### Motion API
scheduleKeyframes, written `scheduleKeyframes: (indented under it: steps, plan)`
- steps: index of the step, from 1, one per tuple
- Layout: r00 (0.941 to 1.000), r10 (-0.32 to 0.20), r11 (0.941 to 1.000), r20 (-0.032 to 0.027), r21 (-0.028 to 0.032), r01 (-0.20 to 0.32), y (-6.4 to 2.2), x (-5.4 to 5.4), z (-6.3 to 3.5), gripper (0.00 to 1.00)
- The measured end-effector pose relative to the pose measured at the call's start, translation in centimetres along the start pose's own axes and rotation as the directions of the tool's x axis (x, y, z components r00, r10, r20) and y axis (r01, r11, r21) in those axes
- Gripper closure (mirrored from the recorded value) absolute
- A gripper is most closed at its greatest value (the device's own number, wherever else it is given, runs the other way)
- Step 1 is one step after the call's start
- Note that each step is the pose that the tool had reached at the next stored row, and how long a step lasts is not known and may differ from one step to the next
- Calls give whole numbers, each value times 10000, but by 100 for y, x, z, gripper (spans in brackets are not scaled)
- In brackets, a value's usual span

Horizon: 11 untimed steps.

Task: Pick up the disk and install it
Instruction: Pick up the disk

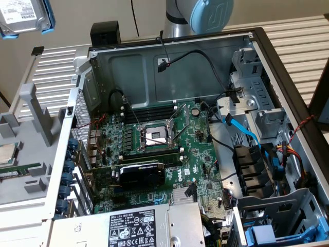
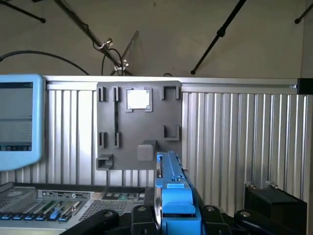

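One open computer case lies on its side, taking up most of the exterior view. Behind its far wall rises one robot arm, its blue joint cap bearing a pale logo. Inside the case lies one green motherboard, with one open processor socket at its middle and one black expansion card nearer the camera. One grey power-supply box sits at the near edge; its black-and-white label carries rows of marks and print too small to read. One blue cable runs to the drive bays on the exterior view's right. To the exterior view's left of the case stands one grey fixture tray with one square silver chip on it.

The disk, one in all, hangs well above that tray in the upper corner on the exterior view's left, its white label unreadable. In the wrist view the gripper is clamped on the disk's blue frame, seen edge-on.
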State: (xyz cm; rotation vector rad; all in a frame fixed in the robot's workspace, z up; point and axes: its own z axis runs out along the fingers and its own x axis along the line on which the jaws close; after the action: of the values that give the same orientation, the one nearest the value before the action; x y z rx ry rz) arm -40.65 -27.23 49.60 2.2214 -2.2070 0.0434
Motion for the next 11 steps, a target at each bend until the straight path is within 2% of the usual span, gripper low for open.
scheduleKeyframes:
  steps: [11]
  plan:
    - [10000,-2,10000,10,-21,2,-415,219,-48,63]
